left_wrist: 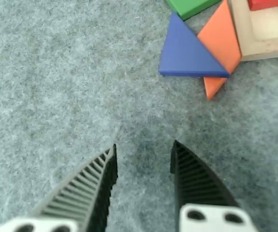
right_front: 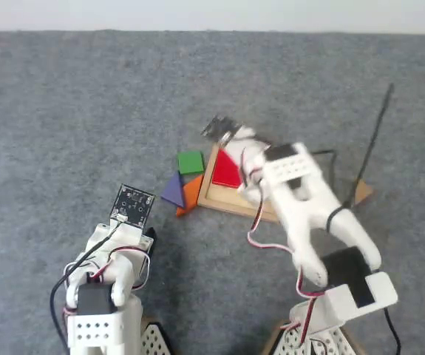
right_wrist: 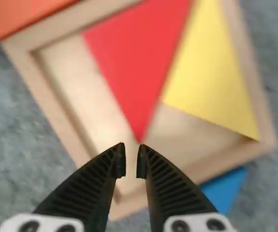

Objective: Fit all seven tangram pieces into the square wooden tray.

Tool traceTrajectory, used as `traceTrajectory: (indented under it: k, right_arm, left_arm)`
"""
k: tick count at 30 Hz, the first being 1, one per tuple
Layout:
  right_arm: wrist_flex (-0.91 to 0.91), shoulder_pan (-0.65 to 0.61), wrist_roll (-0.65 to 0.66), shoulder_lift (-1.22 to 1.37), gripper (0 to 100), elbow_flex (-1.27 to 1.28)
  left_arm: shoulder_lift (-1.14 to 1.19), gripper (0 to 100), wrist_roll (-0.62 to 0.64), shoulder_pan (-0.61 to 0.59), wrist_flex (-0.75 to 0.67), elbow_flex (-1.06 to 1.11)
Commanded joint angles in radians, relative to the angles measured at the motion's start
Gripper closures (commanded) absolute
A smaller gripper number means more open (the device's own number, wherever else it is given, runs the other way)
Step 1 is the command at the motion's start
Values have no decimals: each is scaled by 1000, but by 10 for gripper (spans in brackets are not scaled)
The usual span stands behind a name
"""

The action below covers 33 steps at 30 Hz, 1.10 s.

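Note:
The square wooden tray (right_wrist: 30, 79) lies under my right gripper (right_wrist: 131, 160), whose fingers are almost touching with nothing between them. In the tray lie a red triangle (right_wrist: 139, 53) and a yellow triangle (right_wrist: 211, 67), edge to edge. A blue piece (right_wrist: 226, 188) pokes out beyond the tray's rim. Beside the tray (right_front: 216, 201) on the carpet sit a green square (right_front: 191, 162), a blue-purple triangle (left_wrist: 187, 53) and an orange parallelogram (left_wrist: 221, 43), which touches the tray's corner (left_wrist: 259, 46). My left gripper (left_wrist: 143, 154) hangs open over bare carpet, short of the blue-purple triangle.
Grey carpet covers the table. A thin black cable (right_front: 375, 140) runs up behind the tray on the right. The right arm's white body (right_front: 308, 200) covers most of the tray from above. Both arm bases stand at the near edge.

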Motion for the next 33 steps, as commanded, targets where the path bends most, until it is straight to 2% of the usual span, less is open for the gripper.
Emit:
traceTrajectory:
  k: [1,10,24,33]
  right_arm:
    - [-48,-2,-26,-16,939,-6]
    - [-33,22,-29,176,939,-135]
    - [7,41,-28,173,945,-184]
    - [68,94,-28,183,945,-347]
  left_arm:
    - [-12,830,-8,-6,8,-8]
    - [-12,830,-8,-6,8,-8]
    - [-12,830,-8,-6,8,-8]
    - [-12,830,-8,-6,8,-8]
